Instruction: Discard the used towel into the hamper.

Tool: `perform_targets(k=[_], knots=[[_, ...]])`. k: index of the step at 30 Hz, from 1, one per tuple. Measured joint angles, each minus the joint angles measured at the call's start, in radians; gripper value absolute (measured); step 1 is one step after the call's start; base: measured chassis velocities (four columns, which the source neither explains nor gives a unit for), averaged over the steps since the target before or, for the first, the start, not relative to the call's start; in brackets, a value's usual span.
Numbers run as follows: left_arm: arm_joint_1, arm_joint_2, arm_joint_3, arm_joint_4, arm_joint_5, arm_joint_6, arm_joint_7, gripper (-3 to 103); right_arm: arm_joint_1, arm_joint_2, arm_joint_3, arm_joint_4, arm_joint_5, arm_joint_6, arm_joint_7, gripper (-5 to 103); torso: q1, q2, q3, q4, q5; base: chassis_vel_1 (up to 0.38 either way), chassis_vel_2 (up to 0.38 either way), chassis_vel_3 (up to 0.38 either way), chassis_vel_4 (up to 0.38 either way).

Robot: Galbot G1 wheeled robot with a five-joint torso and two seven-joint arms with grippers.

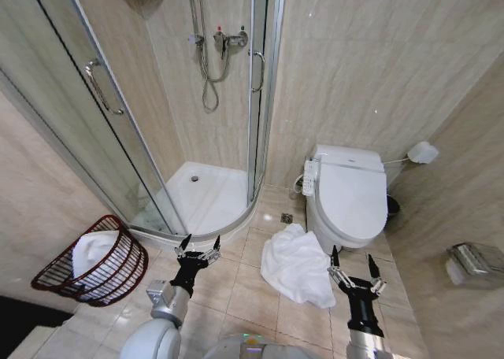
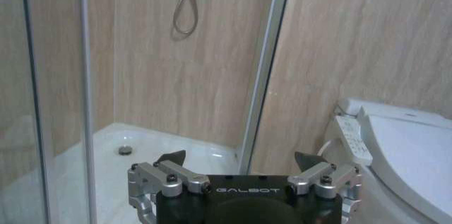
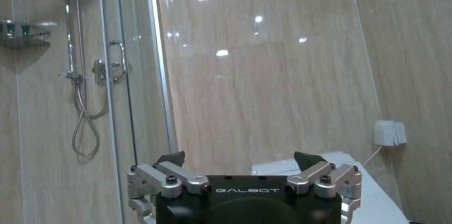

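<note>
Towel on floor: white towel (image 1: 295, 264) lay crumpled on the tiles just in front of the toilet (image 1: 350, 198), one edge touching its base. Nothing was gripping it.

Hamper: the reddish-brown wire hamper (image 1: 55, 268) stood upright against the wall at the robot's left, beside the shower enclosure (image 1: 213, 209). White cloth (image 1: 93, 253) was already bunched inside it.

Left gripper: the left gripper (image 1: 197, 253) hovered low over the tiles near the shower tray's curved edge, between hamper and towel, jaws spread wide and holding nothing. In the left wrist view (image 2: 241, 160) its fingertips pointed toward the shower corner and the toilet's side.

Right gripper: the right gripper (image 1: 353, 266) stood just beside the towel's right edge, raised above the floor, jaws likewise spread and empty. Seen from the right wrist (image 3: 240, 159), it faced the wall and the shower door handle (image 3: 118, 62).

Done, by my reading: one piece of cloth seemed to be in the hamper; whether it belonged to this job I could not tell.

Left to do, by my reading: the floor towel had not been picked up, so nearly the whole job remained: grasp it, carry it across to the hamper, release it through the open top.

Likely snag: the upright hamper offered an upward-facing mouth, but a loose towel might drape over the rim.
</note>
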Motion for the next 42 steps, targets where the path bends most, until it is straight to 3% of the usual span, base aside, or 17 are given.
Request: perform_targets(k=[11, 42], knots=[[0.000, 0.000, 0.000, 0.000, 0.000, 0.000, 0.000, 100, 0.004, 0.002, 0.022, -0.004, 0.000, 0.031, -0.025, 100, -0.023, -0.056, -0.033, 0.0000, 0.0000, 0.000, 0.000, 0.000, 0.000], [0.000, 0.000, 0.000, 0.000, 0.000, 0.000, 0.000, 100, 0.042, 0.002, 0.048, -0.007, -0.005, 0.023, -0.030, 100, -0.077, -0.185, -0.109, 0.0000, 0.0000, 0.000, 0.000, 0.000, 0.000]])
